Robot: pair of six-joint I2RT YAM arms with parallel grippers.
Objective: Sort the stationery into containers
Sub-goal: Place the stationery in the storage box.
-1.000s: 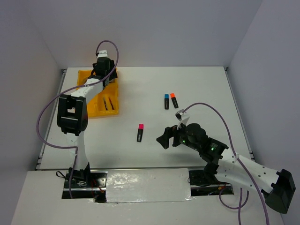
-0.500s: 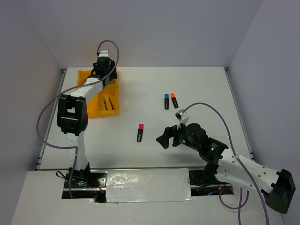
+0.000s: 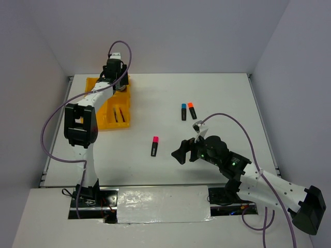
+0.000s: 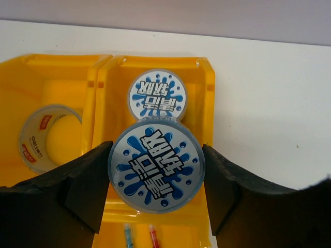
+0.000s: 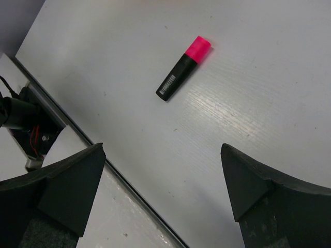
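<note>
Your left end effector [image 4: 156, 178] is clenched on a blue-white patterned tape roll [image 4: 156, 168], held over the yellow tray [image 4: 209, 103] at the compartment where a second patterned roll [image 4: 156, 97] lies flat. The silver-grey tape ring [image 4: 32, 145] sits in the neighbouring compartment, and a teal pen [image 4: 128, 235] and red pen [image 4: 153, 236] lie in another. Your right end effector [image 5: 163, 181] is released, jaws wide and empty, above the surface [image 5: 258, 77] near the pink-capped highlighter [image 5: 184, 68]; the blue-capped highlighter [image 3: 183, 111] and orange-capped highlighter [image 3: 192, 110] lie side by side, well apart from the tray.
</note>
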